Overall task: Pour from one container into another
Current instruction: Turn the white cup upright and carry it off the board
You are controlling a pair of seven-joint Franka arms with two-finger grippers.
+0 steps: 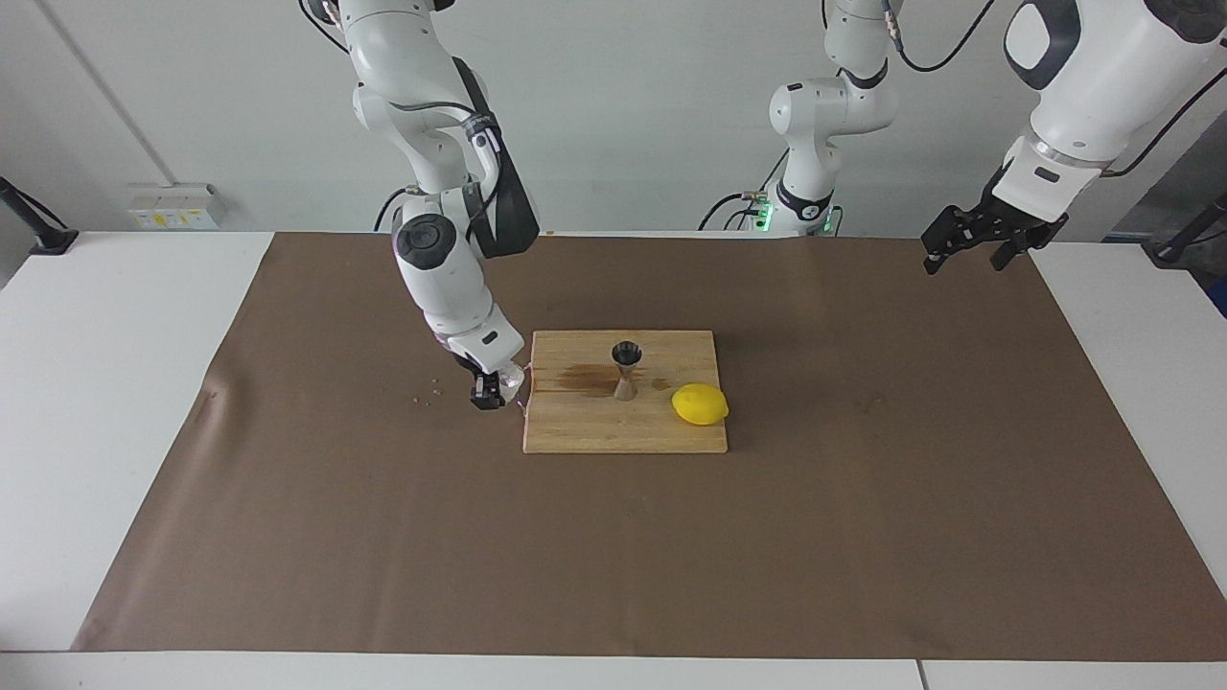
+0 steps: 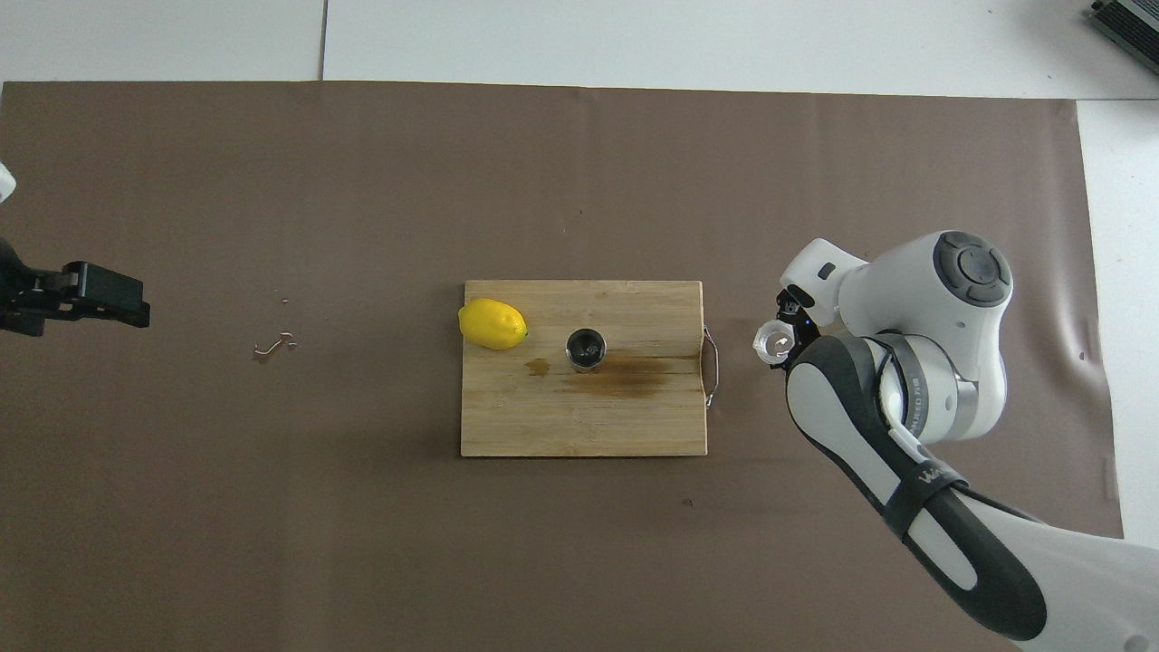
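one cup [image 2: 776, 341], one jigger [image 1: 626, 370], one lemon [image 1: 700, 403], one cutting board [image 1: 623, 426].

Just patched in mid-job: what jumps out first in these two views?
The right gripper is shut on the crinkled cup, low over the brown mat beside the wooden board, toward the right arm's end of the table. On the board stand the steel jigger, a dark wet stain at its foot, and a yellow lemon. The left gripper waits open at its own end.
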